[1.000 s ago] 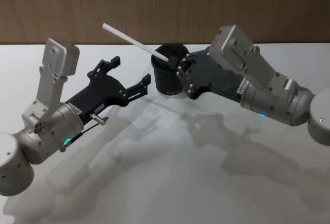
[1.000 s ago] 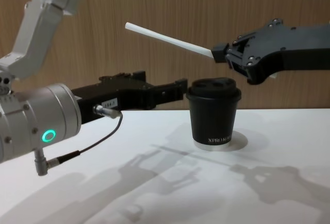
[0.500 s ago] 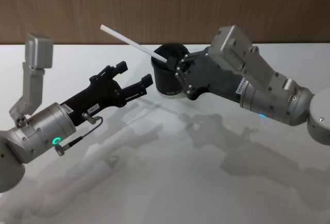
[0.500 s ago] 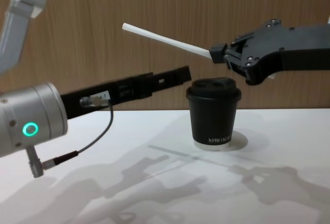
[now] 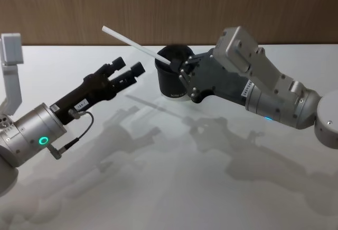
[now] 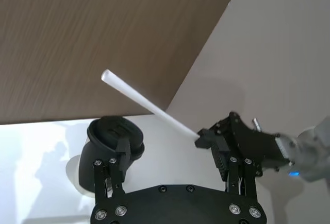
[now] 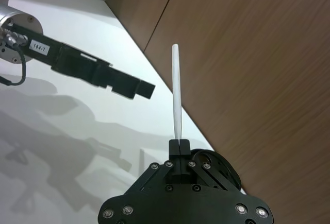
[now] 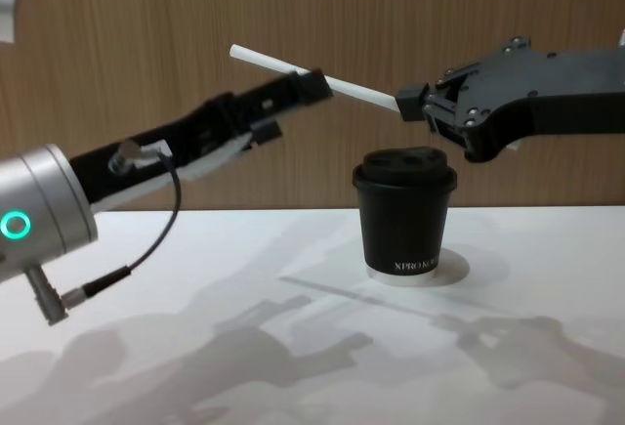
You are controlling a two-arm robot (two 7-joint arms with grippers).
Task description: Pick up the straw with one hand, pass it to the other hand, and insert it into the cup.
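The white straw [image 5: 136, 44] slants up and to the left above the table, its lower end pinched in my right gripper [image 5: 176, 63], the all-black one hand, which is shut on it just over the cup's lid. The black lidded cup [image 5: 170, 82] stands upright under that grip, also visible as the cup [image 8: 405, 215] in the chest view. My left gripper [image 5: 128, 65], the other hand with the silver wrist and green ring, is open and raised near the straw's middle. In the right wrist view the left gripper [image 7: 144, 87] ends just short of the straw [image 7: 177, 92].
The white table [image 5: 169, 177] stretches wide in front of both arms, with their shadows on it. A wooden wall [image 5: 174, 2] runs along its far edge behind the cup. Nothing else stands on the table.
My left gripper has risen higher, turned and swung up toward the straw's free half. The right gripper, straw and cup have stayed in place.
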